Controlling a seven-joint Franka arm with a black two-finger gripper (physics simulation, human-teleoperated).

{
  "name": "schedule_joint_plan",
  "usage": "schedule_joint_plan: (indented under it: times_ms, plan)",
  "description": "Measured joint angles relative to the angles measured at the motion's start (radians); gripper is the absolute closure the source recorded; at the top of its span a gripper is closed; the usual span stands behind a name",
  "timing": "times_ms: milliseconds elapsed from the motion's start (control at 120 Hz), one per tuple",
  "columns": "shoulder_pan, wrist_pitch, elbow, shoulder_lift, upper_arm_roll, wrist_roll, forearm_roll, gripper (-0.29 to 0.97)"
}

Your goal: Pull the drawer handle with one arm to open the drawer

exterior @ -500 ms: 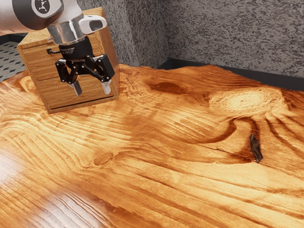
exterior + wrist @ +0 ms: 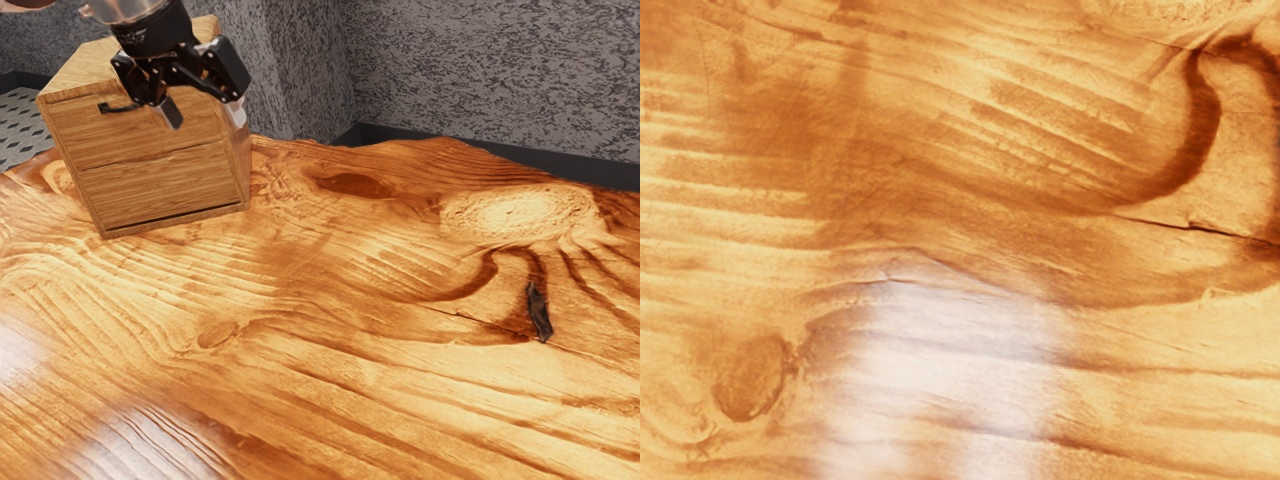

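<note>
The desk [image 2: 350, 330] is glossy, heavily grained wood; the drawer cabinet [image 2: 150, 175] behind the matt black tool [image 2: 206, 116] is duller wood

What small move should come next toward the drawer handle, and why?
Probably ease toward the exterior view's left: the open jaws hang before the light wooden cabinet's top drawer, beside the small black handle near its middle, not around it.

A black gripper [image 2: 205, 110] with angular linkages is seen; one fingertip [image 2: 237, 113] is capped pale; a grey metallic wrist collar [image 2: 122, 10] is fitted above.
</note>
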Motion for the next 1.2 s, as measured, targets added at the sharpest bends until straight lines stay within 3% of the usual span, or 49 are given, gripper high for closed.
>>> schedule_joint_plan:
  times_ms: [192, 250, 383, 508, 625, 733, 758, 783, 817, 842, 858, 883, 908, 967, 1025, 1100, 1200]
  plan:
    - [-0.123, 0.051, -0.009, 0.009, -0.011, 0.003, 0.023, 0.00]
    - [-0.121, 0.042, -0.016, -0.010, -0.008, 0.012, 0.048, 0.00]
    - [-0.113, 0.036, -0.232, -0.173, 0.048, 0.082, 0.120, 0.00]
    - [-0.057, -0.047, -0.238, -0.193, 0.063, 0.143, 0.173, 0.00]
    - [-0.156, -0.013, -0.278, -0.173, 0.199, 0.307, 0.167, 0.00]
    - [-0.142, 0.041, -0.294, -0.107, 0.273, 0.502, 0.128, 0.00]
    - [-0.165, 0.060, -0.292, -0.077, 0.325, 0.551, 0.107, 0.00]
    - [-0.236, 0.076, -0.280, -0.024, 0.447, 0.601, 0.071, 0.00]
    - [-0.437, 0.090, -0.265, 0.134, 0.824, 0.674, -0.041, 0.01]
    - [-0.576, 0.099, -0.307, 0.287, 1.143, 0.735, -0.172, 0.01]
    - [-0.641, 0.101, -0.345, 0.369, 1.309, 0.778, -0.268, 0.01]
    - [-0.705, 0.103, -0.384, 0.452, 1.480, 0.841, -0.389, 0.02]
    - [-0.744, 0.105, -0.409, 0.504, 1.584, 0.902, -0.486, 0.02]
    - [-0.773, 0.117, -0.434, 0.561, 1.680, 1.041, -0.646, 0.02]
    - [-0.777, 0.098, -0.446, 0.581, 1.710, 1.164, -0.740, 0.01]
    - [-0.774, 0.083, -0.470, 0.592, 1.712, 1.306, -0.807, 0.01]
    - [-0.716, 0.149, -0.442, 0.588, 1.632, 1.512, -0.853, 0.01]
